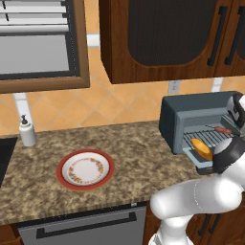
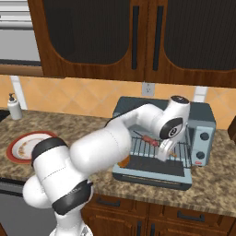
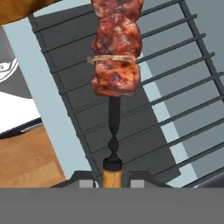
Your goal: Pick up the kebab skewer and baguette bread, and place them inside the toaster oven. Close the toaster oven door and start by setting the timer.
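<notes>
We are reaching into the open toaster oven [image 2: 203,120], which stands toward the right end of the bench [image 1: 129,158]. Our jaws are closed on the wooden handle end of the kebab skewer [image 3: 114,65], holding it just over the wire rack [image 3: 183,83]. The baguette bread [image 1: 201,148] already lies on the left part of the rack, near the oven's front opening.

The skewer's long axis runs straight away from our gripper [image 3: 112,177]: handle at the jaws, meat chunks pointing onward across the rack bars. In the right base view it slants toward the oven's back left [image 2: 148,138].

Risks, as we judge them: if we let go while the skewer is still above the bars, it may roll, or its thin tip may slip between them. The chunks sit close to the bread and could nudge it. The toaster oven door [image 2: 152,177] lies flat open below our wrist; pulling out low could knock it.
</notes>
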Robot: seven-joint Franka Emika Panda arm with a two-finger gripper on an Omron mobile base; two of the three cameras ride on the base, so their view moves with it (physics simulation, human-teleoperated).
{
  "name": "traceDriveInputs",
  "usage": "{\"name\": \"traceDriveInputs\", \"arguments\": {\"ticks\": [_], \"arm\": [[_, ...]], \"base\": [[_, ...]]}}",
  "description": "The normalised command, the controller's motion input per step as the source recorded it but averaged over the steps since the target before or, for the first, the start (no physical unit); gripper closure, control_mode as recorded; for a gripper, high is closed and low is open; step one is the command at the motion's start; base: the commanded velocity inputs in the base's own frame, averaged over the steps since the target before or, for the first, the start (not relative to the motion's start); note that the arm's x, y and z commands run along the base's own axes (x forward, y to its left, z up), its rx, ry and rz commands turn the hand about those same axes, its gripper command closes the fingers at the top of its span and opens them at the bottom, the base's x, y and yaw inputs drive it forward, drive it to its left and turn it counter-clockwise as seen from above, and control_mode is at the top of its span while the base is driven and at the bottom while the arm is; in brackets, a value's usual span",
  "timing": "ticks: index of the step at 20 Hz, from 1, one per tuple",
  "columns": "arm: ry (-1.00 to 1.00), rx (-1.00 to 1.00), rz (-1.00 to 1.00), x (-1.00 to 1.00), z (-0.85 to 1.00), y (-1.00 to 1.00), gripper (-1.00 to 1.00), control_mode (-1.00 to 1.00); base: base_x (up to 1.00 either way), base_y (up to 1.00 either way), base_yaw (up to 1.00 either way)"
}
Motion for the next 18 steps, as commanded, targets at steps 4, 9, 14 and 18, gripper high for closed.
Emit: {"name": "traceDriveInputs", "arguments": {"ticks": [4,9,14,18], "arm": [[-0.1,0.04,0.0,0.0,-0.16,0.0,1.0,-1.0],[-0.06,0.02,0.0,0.04,-0.19,0.0,1.0,-1.0],[-0.03,0.0,-0.01,0.03,-0.17,0.0,1.0,-1.0],[0.0,0.0,-0.02,0.0,-0.2,0.0,1.0,-1.0]], "base": [[0.0,0.0,0.0],[0.0,0.0,0.0],[0.0,0.0,0.0],[0.0,0.0,0.0]]}}
